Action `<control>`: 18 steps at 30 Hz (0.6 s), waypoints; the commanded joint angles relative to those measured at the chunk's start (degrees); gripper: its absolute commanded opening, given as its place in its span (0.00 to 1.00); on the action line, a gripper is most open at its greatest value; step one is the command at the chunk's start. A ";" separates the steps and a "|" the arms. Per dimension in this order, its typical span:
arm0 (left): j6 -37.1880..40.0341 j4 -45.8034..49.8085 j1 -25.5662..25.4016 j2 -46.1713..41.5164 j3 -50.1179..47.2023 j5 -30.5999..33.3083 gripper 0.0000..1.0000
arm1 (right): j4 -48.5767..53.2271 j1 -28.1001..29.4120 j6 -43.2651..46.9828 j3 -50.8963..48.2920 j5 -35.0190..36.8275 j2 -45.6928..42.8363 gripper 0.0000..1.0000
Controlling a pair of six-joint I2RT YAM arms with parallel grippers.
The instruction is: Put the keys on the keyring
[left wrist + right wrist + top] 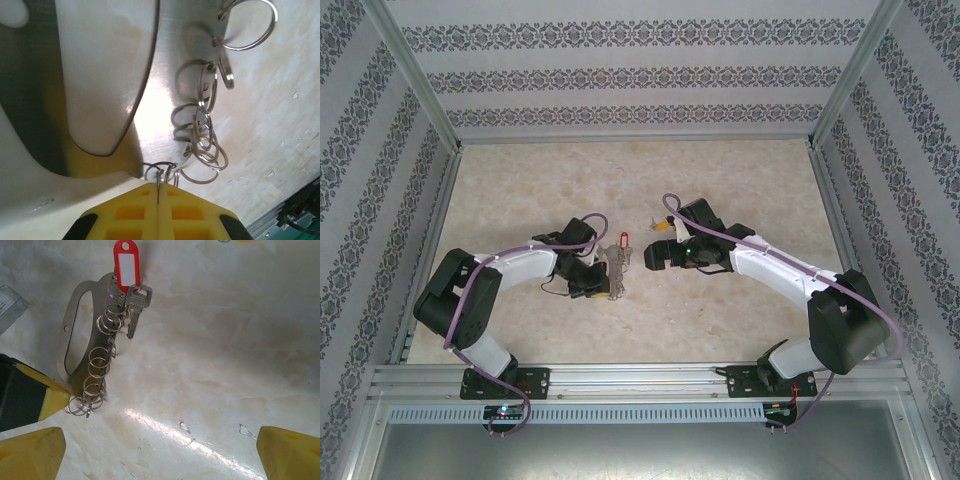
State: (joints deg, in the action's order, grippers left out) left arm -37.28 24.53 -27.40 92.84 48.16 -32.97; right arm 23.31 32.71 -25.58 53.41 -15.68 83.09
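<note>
The keyring (74, 335) is a grey metal oval loop lying flat, with a red tag (126, 264), a silver key (135, 305) and a chain of small split rings (100, 365). My left gripper (158, 186) is shut, its yellow pads pinching the end ring (161, 171) of that chain. From above, the keyring (615, 265) lies between both grippers, and the left gripper (603, 287) is at its near end. The keys (665, 225), with a yellow tag, lie just beyond my right gripper (658, 258). That right gripper (160, 455) stands open over bare table, right of the keyring.
The marble-patterned table (740, 180) is walled by patterned panels (640, 75) at the back and sides. An aluminium rail (640, 378) runs along the near edge by the arm bases. A few small flakes (185, 427) lie on the table.
</note>
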 commanded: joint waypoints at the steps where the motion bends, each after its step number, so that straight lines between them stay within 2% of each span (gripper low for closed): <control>1: 3.96 4.96 -0.65 -3.92 3.95 3.28 0.00 | -0.57 -0.89 -0.15 -0.22 0.86 -1.42 0.98; 10: 15.25 17.93 -0.66 -10.03 13.94 11.04 0.00 | -6.79 -2.13 1.87 -0.54 -3.67 -5.96 0.98; 14: 19.63 19.88 -0.62 -12.48 16.37 11.79 0.00 | -8.85 -2.73 3.03 0.57 -5.85 -7.87 0.98; 18: 24.68 19.44 -0.57 -15.68 18.26 12.29 0.00 | -9.89 -3.85 3.64 2.08 -8.33 -9.03 0.94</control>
State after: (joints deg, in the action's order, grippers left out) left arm -19.14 41.04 -27.40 79.99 64.25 -22.02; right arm 15.90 29.89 -23.44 53.63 -20.97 75.37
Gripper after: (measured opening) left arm 0.043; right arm 0.944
